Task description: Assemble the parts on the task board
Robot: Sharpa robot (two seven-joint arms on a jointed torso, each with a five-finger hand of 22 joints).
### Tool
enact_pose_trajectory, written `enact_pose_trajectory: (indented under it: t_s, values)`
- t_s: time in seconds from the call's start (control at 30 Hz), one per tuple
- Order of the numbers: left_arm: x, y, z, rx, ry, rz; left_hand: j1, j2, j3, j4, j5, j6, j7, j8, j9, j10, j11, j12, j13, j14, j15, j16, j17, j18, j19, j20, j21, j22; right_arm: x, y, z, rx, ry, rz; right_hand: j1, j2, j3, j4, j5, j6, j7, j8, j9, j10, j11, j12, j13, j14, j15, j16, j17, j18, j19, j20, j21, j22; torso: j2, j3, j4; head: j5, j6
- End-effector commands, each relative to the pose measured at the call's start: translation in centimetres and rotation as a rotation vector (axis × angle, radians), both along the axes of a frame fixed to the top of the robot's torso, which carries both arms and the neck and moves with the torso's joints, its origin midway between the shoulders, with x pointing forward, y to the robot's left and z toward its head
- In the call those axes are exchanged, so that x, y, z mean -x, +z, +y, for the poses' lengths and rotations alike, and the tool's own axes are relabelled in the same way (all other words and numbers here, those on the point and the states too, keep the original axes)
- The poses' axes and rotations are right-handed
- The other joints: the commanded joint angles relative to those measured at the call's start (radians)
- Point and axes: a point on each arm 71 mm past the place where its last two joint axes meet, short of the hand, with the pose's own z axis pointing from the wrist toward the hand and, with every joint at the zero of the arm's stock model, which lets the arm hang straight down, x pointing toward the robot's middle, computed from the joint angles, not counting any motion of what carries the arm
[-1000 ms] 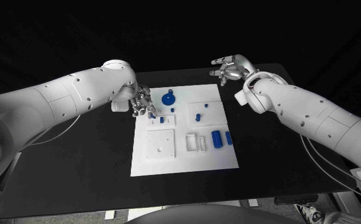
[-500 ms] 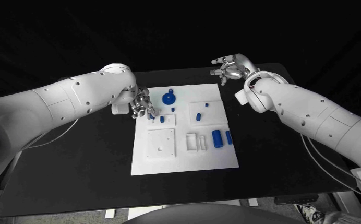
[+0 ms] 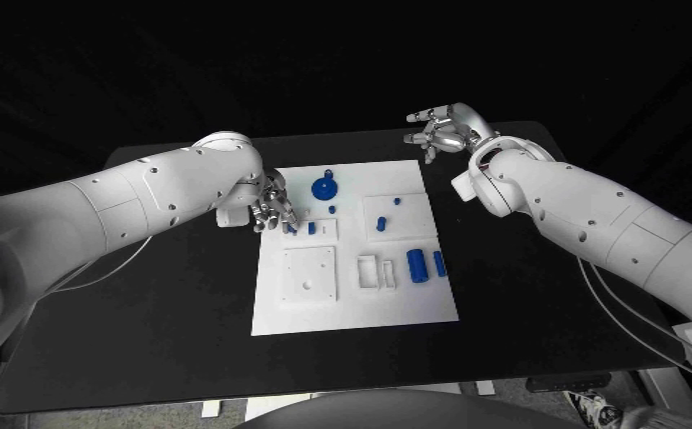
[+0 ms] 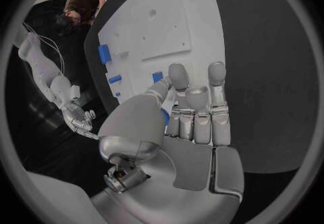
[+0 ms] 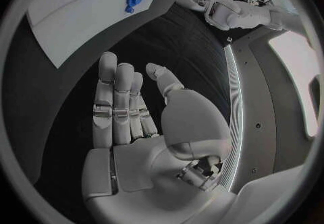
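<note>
The task board (image 3: 353, 249) lay in the middle of the black table (image 3: 173, 339) with most of the work apparently still to do — a round blue part (image 3: 326, 188) sat near its far edge, a small blue peg (image 3: 381, 222) stood at mid-board, and two blue cylinders (image 3: 426, 265) lay loose toward its right side. The left hand (image 3: 273, 208) hovered over the board's far-left corner, fingers curled closed, with a small blue part (image 4: 164, 116) seemingly tucked between thumb and fingers — though the grip itself was hidden. The right hand (image 3: 446, 132) hung beyond the board's far right corner, fingers apart, holding nothing.
</note>
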Motion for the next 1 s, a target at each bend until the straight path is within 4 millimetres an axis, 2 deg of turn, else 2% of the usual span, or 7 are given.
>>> enact_pose_trajectory:
  t_s: [0.03, 1.0]
  values:
    - [-0.1, 0.05, -0.14, 0.009, 0.007, -0.025, -0.003, 0.008, 0.152, -0.152, 0.004, 0.018, -0.013, 0.006, 0.0, 0.021, -0.008, 0.005, 0.001, 0.006, -0.002, 0.006, 0.002, 0.02, 0.003, -0.005, 0.004, 0.019, 0.03, 0.02, 0.17, 0.0, 0.012, -0.003, -0.007, -0.002, -0.003, 0.0, 0.003, -0.003, 0.003, -0.006, -0.001, 0.001, -0.001, -0.005, -0.001, 0.0, -0.002, -0.005, 0.0, 0.005, -0.006, -0.002, 0.002, -0.001, 0.0, 0.0016, 0.0005, -0.001, -0.001]
    - [0.25, -0.15, -0.24, 0.008, -0.019, 0.006, -0.002, 0.006, 0.153, -0.156, 0.007, 0.021, -0.013, 0.006, -0.003, 0.024, -0.008, 0.003, 0.001, 0.008, -0.001, 0.01, 0.01, 0.02, 0.003, -0.004, 0.004, 0.019, 0.02, 0.0, 0.14, 0.001, 0.012, -0.002, -0.006, -0.003, 0.0, 0.0, 0.003, -0.003, 0.003, -0.006, -0.001, 0.0, -0.001, -0.005, -0.001, 0.0, -0.002, -0.006, -0.001, 0.005, -0.007, -0.002, 0.002, -0.001, 0.0, 0.0013, -0.0007, -0.001, -0.003]
